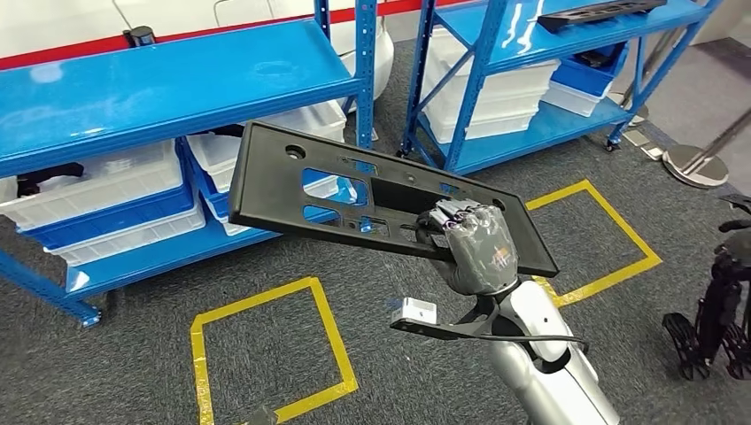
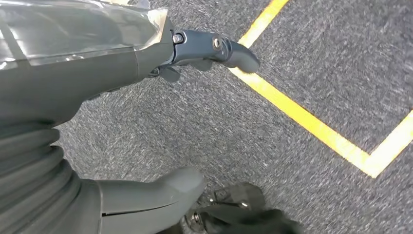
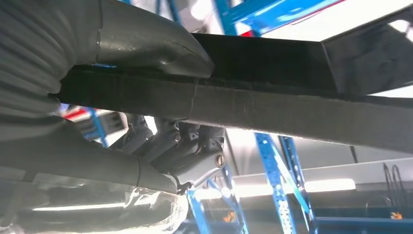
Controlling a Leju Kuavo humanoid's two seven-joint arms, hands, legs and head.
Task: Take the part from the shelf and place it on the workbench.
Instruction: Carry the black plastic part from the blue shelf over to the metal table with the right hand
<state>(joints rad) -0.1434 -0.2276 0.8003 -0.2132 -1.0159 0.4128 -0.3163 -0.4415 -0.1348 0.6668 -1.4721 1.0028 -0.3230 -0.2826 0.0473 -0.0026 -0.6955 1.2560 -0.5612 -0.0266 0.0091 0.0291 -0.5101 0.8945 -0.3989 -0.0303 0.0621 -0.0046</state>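
One hand point(image 1: 474, 248) grips part point(image 1: 292, 181), long axis left-right.

The left hand point(image 2: 146, 122) is hanging over grey carpet point(image 2: 195, 126), holding nothing, fingers apart, with yellow tape point(image 2: 302, 117) lying beyond a fingertip point(image 2: 238, 53).

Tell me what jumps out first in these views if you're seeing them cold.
First, the long black panel with cutouts, held up in mid-air by the right hand, which grips its near edge in front of the blue shelves. Next, the yellow tape squares on the grey carpet below. The left hand hangs over that carpet, holding nothing.
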